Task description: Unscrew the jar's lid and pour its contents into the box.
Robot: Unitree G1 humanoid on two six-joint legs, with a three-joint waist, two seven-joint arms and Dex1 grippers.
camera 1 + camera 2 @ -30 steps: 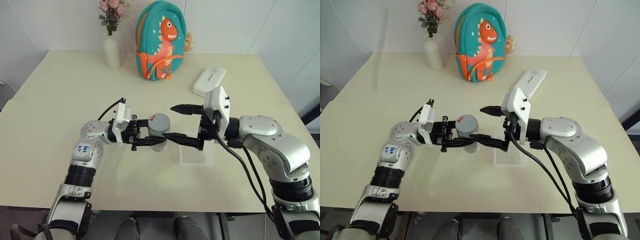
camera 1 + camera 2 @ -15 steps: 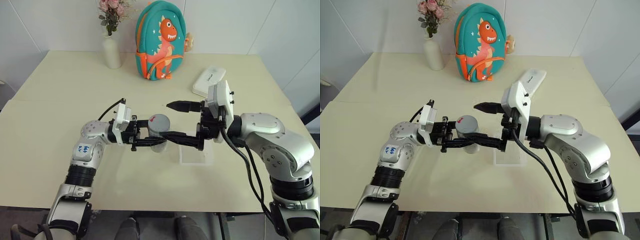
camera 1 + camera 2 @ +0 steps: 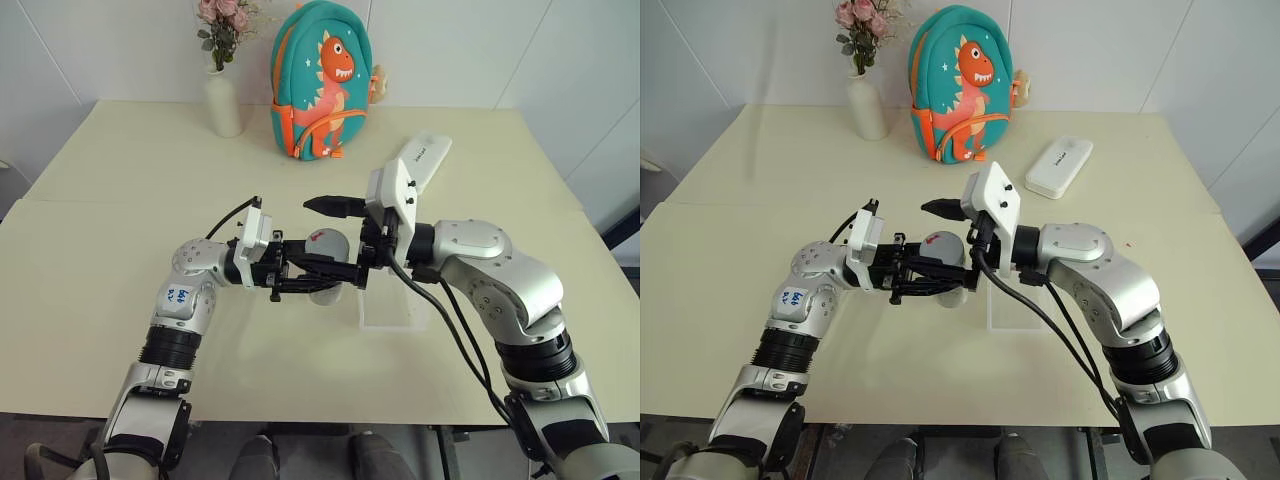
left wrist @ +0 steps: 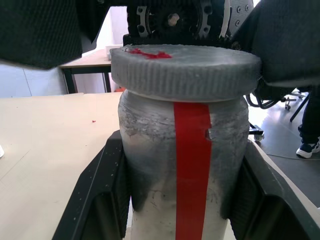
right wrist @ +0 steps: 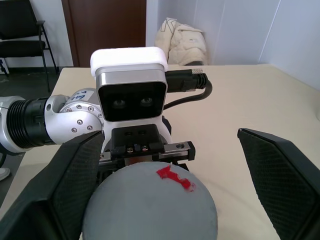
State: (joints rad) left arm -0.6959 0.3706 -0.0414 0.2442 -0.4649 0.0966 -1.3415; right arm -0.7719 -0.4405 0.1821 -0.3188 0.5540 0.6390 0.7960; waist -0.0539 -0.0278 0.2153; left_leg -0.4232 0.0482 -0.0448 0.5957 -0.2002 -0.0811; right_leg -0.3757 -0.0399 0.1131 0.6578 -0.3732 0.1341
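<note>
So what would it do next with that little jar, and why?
Probably close the right gripper on the lid. The left gripper already clamps the jar by its body above the table, the lid is still screwed on, and the right gripper's open fingers sit either side of it without touching.

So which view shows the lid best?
The right wrist view: the lid lies face-on, its grey top and red mark clear between open fingers. The left wrist view shows its ribbed edge side-on above the jar. The eye views show it partly hidden by the right gripper.
</note>
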